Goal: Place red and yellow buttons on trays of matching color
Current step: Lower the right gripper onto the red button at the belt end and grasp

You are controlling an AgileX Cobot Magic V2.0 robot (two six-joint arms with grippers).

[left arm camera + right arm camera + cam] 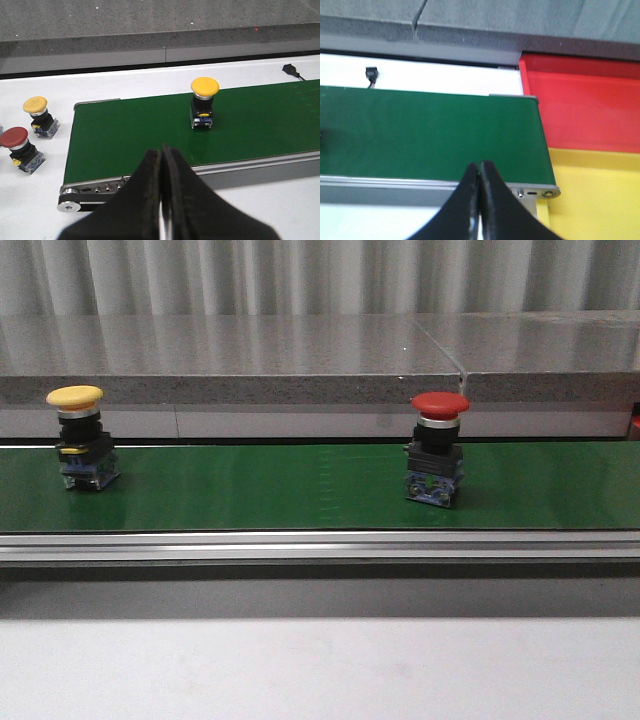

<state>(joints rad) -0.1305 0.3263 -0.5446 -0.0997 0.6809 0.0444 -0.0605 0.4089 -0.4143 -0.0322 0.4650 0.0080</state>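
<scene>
Buttons, two, upright on green conveyor belt [300, 490]. Red button [437, 462] stands right of centre; yellow button [80, 440] stands at the far left, well apart from it. Neither is touched by any gripper.

Trays: red tray [585, 107] lies off the belt's right end, on the far side; yellow tray [595, 195] adjoins it on the near side.

Spares: one more yellow button [39, 116] and one more red button [19, 149] sit on the white table [125, 82] beyond the belt's left end.

Grippers: left gripper [162, 165] pressed together, empty, at the near edge of the belt, with the yellow button beyond it on the far side. Right gripper [480, 180] pressed together, empty, at the near edge close to the right end; no button shows in its view.

Handling note, as judgement: spread the fingers before descending, approach from above, clamp the black body below the cap, keep it upright, and match cap colour to tray.
</scene>
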